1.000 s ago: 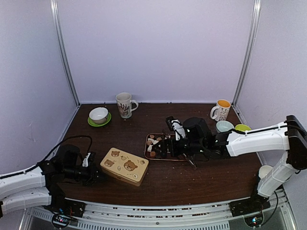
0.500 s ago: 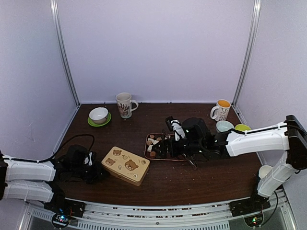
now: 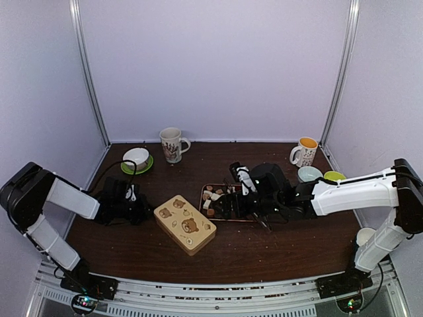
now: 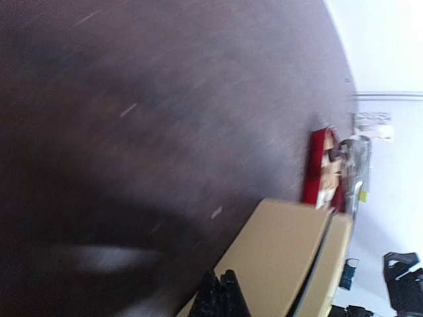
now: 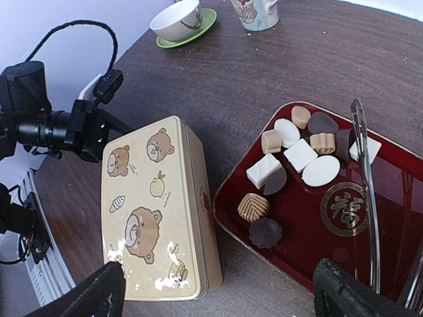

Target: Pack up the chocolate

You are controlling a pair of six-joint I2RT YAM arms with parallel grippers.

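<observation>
bench [image 3: 264,254]: dark brown wood, crumb-flecked, lilac walls around | bear tin [image 5: 155,208]: closed | chocolate [image 5: 301,155]: in red tray [image 5: 396,218] just right of tin, tongs [image 5: 363,172] beside it | right pincer [image 5: 219,269]: apart, over red tray | left pincer [image 4: 220,281]: together, just left of tin | right wrist view alone resolves single pieces; left wrist view blurred

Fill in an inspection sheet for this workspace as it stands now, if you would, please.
Surface: dark table, speckled with crumbs.
Job's things: chocolates loose on red tray; bear tin closed, beside tray.
Clutter: tongs on tray; two mugs, bowl on saucer at back; small bowls at right.
Tools: left tool looks shut, near tin's left end; right tool open, above tray.
Cables: black cable looped over left arm.
Surroundings: pale walls, metal posts.
</observation>
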